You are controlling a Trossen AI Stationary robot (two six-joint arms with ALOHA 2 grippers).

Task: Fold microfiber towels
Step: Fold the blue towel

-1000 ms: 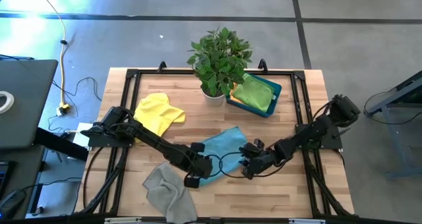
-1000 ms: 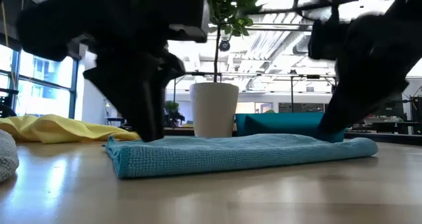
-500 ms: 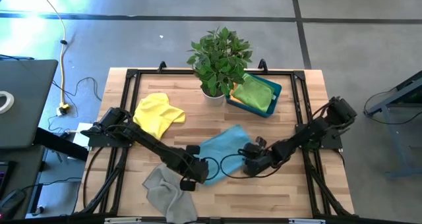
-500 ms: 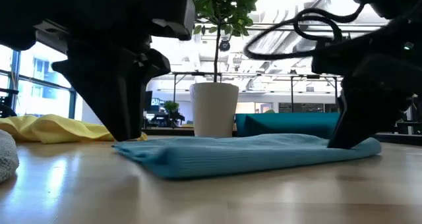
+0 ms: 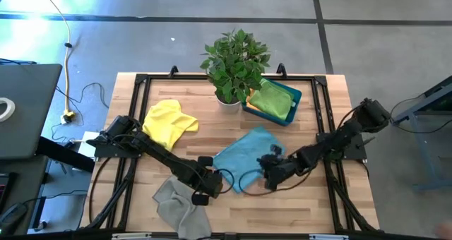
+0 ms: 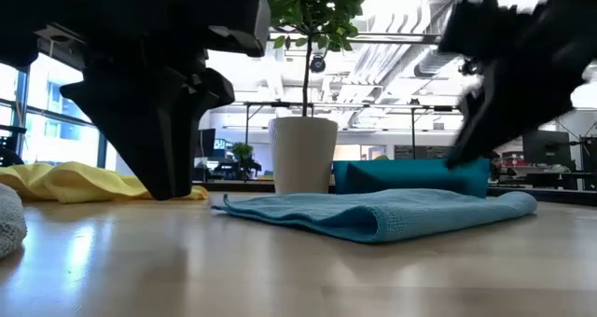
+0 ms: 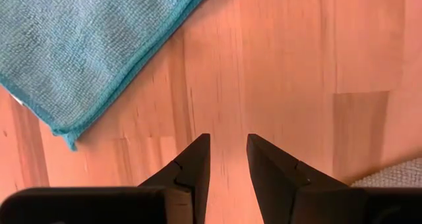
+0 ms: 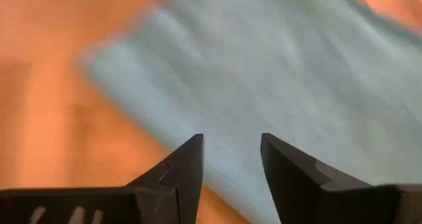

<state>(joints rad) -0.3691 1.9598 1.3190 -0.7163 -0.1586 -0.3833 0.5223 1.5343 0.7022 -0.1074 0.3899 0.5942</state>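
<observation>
A light blue towel [image 5: 247, 150] lies flat on the wooden table, with a fold showing at its near edge [image 6: 378, 226]. My left gripper [image 5: 210, 187] points down over bare wood just near-left of the towel's corner [image 7: 66, 135]. It is open, with nothing between its fingers [image 7: 227, 145]. My right gripper [image 5: 270, 171] is open too and hangs slanting over the towel's near-right part [image 8: 264, 66]. A grey towel [image 5: 180, 206] lies crumpled near the front edge, and a yellow towel [image 5: 169, 122] at the far left. A green towel [image 5: 272, 99] lies in the teal bin.
A potted plant [image 5: 233, 63] in a white pot stands at the far middle, next to the teal bin [image 5: 295, 97]. A black frame [image 5: 141, 85] runs round the table's edges. Bare wood [image 5: 296, 205] lies at the near right.
The light blue towel has slid toward the table's far right; its near-left end has come away from my left gripper, which now stands over bare wood. My right gripper has risen off the towel's near-right end and rolled at the wrist.
</observation>
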